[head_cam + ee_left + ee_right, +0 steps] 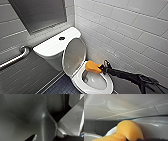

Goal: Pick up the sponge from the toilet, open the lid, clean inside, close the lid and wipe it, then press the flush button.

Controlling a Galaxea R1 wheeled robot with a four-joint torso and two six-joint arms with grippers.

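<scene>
The white toilet [98,86] stands with its lid [74,56] raised against the tank. My right gripper [102,68] reaches in from the right and is shut on the orange sponge [93,67], which rests at the bowl's far rim, just over the opening. In the right wrist view the sponge [130,131] bulges large, with the tiled wall beyond it and the glossy rim [154,127] beside it. The dark flush button [61,38] sits in the middle of the tank top. One dark fingertip [32,137] of my open left gripper shows close to a grey curved surface.
White tiled walls close in behind and to the right of the toilet. A metal grab bar [15,58] runs along the left wall, under a grey panel [37,12]. Dark blue floor tiles [61,87] lie to the left of the bowl.
</scene>
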